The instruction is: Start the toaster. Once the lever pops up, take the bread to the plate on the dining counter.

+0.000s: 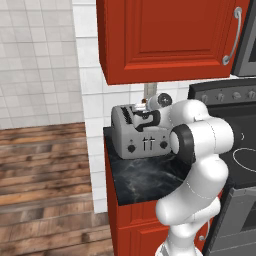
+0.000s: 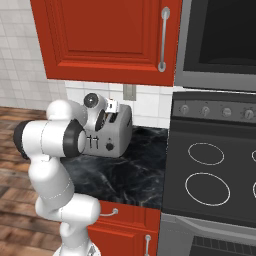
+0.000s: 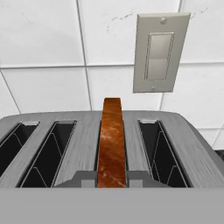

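Observation:
The silver-grey toaster [image 1: 142, 137] [image 2: 117, 132] stands on a narrow black-topped red cabinet against the tiled wall. In the hand view I look down on its top [image 3: 83, 140] with four slots. The bread [image 3: 112, 140], brown crust edge up, stands tall out of the third slot from the left. My gripper [image 3: 111, 179] [image 1: 140, 109] [image 2: 112, 109] hovers just over the toaster top, its two fingertips pressed to either side of the slice, shut on it. The plate and the dining counter are out of view.
A red wall cabinet [image 1: 165, 35] hangs close above the toaster. A grey switch plate [image 3: 159, 52] is on the wall behind. The black stove [image 2: 215, 170] adjoins on the right, a dark appliance [image 2: 220, 40] above it. Wood floor [image 1: 40, 175] lies left.

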